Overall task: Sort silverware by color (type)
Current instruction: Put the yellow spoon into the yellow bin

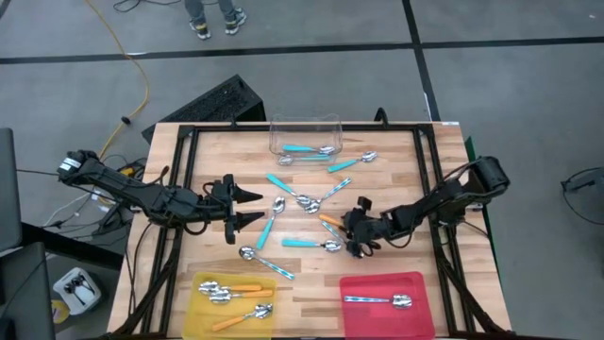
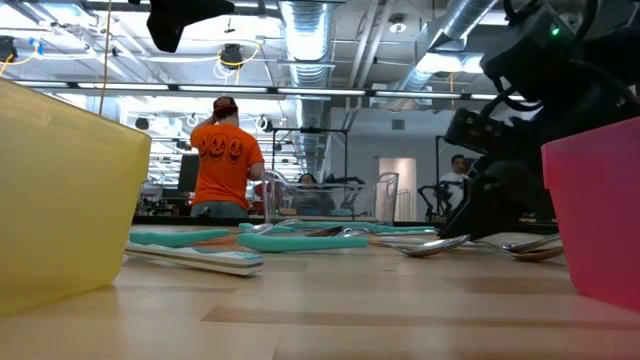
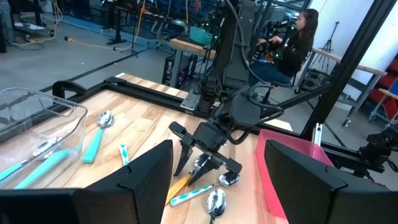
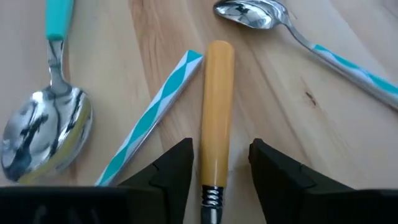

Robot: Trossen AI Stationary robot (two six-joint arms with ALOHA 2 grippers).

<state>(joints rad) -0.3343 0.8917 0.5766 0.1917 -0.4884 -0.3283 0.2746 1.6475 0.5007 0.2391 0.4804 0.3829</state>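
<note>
Orange plastic shows between the dark fingers of the right claw (image 4: 219, 180): the handle of one spoon (image 4: 216, 118) runs straight up the gap, a finger on either side, and I cannot tell whether the pads are touching it yet. The claw is part open, low over the middle of the tabletop (image 1: 203, 156), and nothing is lifted. A teal-and-white patterned handle (image 4: 155, 115) lies slanted just beside the orange one, its tip close against it, and another spoon's bowl (image 4: 46, 127) rests near the finger on that side.

The main risk, as I judge it, is that crowding. If the fingers close a little off line, one could catch the patterned handle and drag it along, or pinch both handles together. The orange handle is smooth and round, so a grip low down near its metal neck may let it swivel or slip out on the lift.

The left claw (image 1: 247, 209) waits part open and empty over the tabletop's left side. The yellow tray (image 1: 200, 288) already has orange spoons, the red tray (image 1: 420, 283) one spoon, the clear tub (image 1: 304, 127) two teal ones; several more lie loose between them.
</note>
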